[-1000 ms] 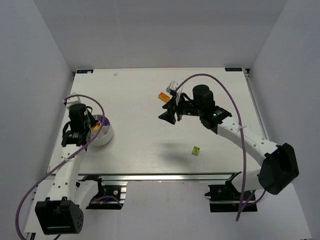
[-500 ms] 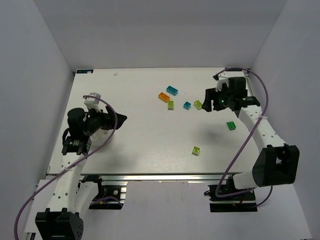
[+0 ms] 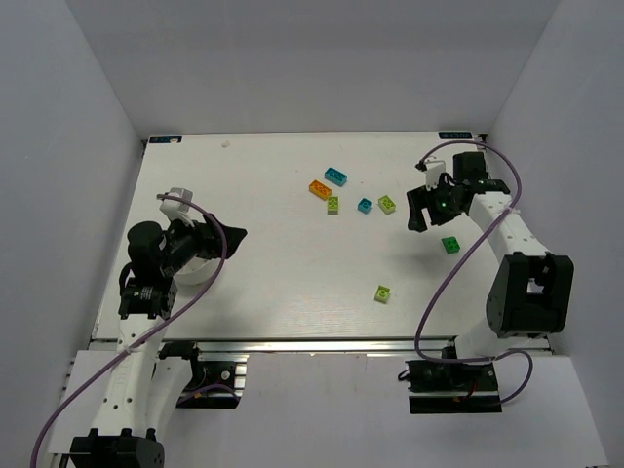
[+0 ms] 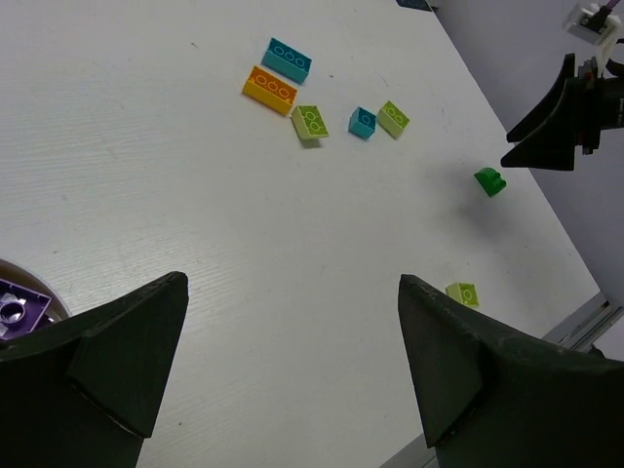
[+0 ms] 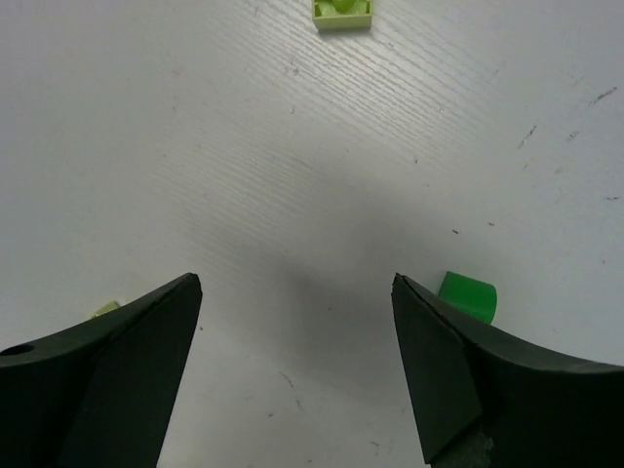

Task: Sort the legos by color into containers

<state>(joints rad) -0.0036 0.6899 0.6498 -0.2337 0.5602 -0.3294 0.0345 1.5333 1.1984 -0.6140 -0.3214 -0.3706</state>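
Right wrist: green lego beside fingers.

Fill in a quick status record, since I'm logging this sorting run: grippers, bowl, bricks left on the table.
left gripper: open, empty
right gripper: open, empty
bowl: holds a purple brick
far cluster: long cyan brick, orange brick, small cyan brick, left lime brick, right lime brick
apart: dark green brick, lone lime brick nearer the arms

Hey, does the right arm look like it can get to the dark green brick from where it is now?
Probably yes: the right end effector is open and hangs close beside the dark green brick, with nothing lying between them.
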